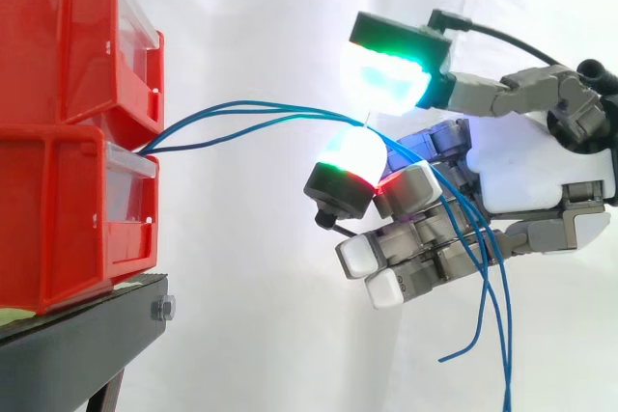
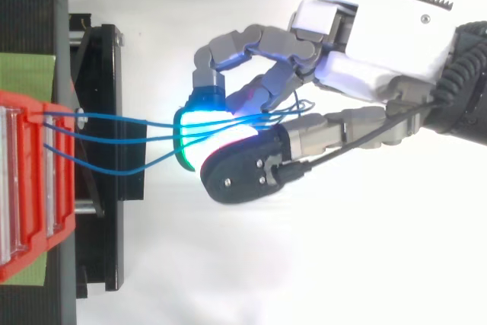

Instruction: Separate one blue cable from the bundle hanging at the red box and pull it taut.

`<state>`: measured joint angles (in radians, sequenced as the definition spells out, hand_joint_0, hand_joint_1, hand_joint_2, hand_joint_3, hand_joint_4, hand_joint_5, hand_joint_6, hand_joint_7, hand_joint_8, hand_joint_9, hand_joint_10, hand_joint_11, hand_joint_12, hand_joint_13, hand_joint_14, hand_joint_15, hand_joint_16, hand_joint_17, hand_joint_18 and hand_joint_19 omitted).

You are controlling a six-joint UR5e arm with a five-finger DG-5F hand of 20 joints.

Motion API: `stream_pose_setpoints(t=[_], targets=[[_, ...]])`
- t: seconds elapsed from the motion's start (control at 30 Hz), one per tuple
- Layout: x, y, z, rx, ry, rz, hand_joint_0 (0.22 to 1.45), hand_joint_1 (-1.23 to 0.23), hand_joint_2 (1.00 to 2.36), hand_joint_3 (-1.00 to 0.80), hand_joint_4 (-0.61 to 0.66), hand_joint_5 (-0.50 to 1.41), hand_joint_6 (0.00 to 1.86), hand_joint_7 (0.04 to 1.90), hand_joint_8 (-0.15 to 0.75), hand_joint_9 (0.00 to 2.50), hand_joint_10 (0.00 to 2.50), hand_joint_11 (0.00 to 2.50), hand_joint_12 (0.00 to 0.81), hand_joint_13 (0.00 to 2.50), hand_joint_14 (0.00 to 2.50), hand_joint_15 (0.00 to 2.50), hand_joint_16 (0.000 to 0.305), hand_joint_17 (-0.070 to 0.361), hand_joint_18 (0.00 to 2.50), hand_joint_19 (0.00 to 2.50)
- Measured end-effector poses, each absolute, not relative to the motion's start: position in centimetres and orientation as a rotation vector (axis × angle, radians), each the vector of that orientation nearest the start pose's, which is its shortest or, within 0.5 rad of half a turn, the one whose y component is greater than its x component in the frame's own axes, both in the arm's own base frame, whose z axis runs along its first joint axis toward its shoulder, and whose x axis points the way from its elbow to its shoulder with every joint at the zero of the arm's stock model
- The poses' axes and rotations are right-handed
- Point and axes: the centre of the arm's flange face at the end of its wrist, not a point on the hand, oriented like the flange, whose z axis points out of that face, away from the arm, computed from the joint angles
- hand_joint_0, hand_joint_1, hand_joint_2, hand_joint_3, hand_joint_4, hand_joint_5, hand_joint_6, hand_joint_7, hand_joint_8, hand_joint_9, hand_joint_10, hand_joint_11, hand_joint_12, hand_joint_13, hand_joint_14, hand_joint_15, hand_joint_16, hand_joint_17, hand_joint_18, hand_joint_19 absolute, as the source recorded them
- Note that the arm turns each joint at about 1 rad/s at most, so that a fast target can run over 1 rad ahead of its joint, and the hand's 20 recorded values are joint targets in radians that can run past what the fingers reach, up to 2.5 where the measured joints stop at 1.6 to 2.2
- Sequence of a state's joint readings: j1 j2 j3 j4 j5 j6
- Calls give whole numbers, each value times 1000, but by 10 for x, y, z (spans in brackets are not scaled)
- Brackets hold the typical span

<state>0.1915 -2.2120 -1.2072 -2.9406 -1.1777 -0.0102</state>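
A bundle of thin blue cables (image 1: pixel 251 113) comes out between the upper red bin (image 1: pixel 68 36) and the lower red bin (image 1: pixel 58 219) and runs rightward to my hand (image 1: pixel 541 171). The cables (image 2: pixel 129 123) arch slightly over the gap. They pass between a green-cyan glowing fingertip (image 1: pixel 386 74) above and a white-green fingertip (image 1: pixel 352 156) below, which stand close together around them. Behind that pinch the strands thread through the curled fingers, and their loose ends (image 1: pixel 497 335) hang down below the hand. From above, the hand (image 2: pixel 380 36) reaches in from the right.
The bins stand on a black stand (image 1: pixel 87 325) at the left, with its frame (image 2: pixel 99 112) jutting toward the hand. A green strip (image 2: pixel 27 74) lies on the stand under the bins. A white curtain is the backdrop, with open space beneath and right of the hand.
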Motion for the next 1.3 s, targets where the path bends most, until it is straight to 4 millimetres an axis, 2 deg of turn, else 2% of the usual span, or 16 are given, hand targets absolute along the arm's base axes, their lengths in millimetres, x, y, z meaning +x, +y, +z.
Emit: stream_pose_setpoints(t=[0.07, 0.3, 0.4, 0.47, 0.53, 0.77, 0.93, 1.1, 1.17, 1.3], targets=[[735, -31, 289, 1328, 1129, 1001, 587, -431, 1000, -500, 189, -145, 905, 1364, 352, 1053, 22, 1100, 376, 740, 21, 646, 46, 103, 584, 565], [735, -27, 289, 1329, 1124, 998, 595, -748, 1023, -84, 224, -144, 912, 1464, 360, 1053, 20, 1118, 386, 758, 23, 653, 47, 106, 608, 560], [736, -25, 289, 1328, 1116, 995, 616, -780, 1025, -34, 177, -148, 922, 1485, 358, 1050, 21, 1126, 388, 769, 23, 659, 47, 107, 624, 551], [736, -24, 289, 1326, 1108, 994, 627, -787, 1024, -51, 140, -156, 934, 1425, 354, 1040, 19, 1132, 382, 765, 23, 652, 47, 106, 622, 553], [737, -23, 290, 1324, 1101, 994, 653, -789, 1021, -151, 145, -163, 937, 1370, 349, 1025, 19, 1135, 382, 765, 21, 654, 47, 105, 622, 554], [739, -17, 289, 1286, 1102, 956, 653, -784, 1013, -336, 182, -160, 930, 1359, 347, 1027, 18, 1122, 381, 767, 23, 646, 46, 104, 629, 553], [743, -10, 288, 1247, 1109, 936, 598, -625, 1000, -500, 197, -149, 920, 1345, 348, 1042, 19, 1119, 379, 762, 21, 652, 46, 104, 624, 561], [743, -2, 287, 1230, 1112, 922, 582, -408, 1000, -500, 188, -140, 907, 1366, 353, 1072, 20, 1126, 380, 759, 23, 652, 46, 104, 610, 580], [743, 0, 287, 1230, 1112, 917, 598, -448, 1002, -475, 178, -136, 903, 1376, 351, 1078, 19, 1129, 377, 760, 23, 648, 46, 103, 608, 583], [743, 4, 286, 1229, 1113, 915, 579, -635, 1018, -232, 211, -130, 898, 1457, 356, 1084, 19, 1128, 376, 767, 24, 654, 46, 103, 619, 580]])
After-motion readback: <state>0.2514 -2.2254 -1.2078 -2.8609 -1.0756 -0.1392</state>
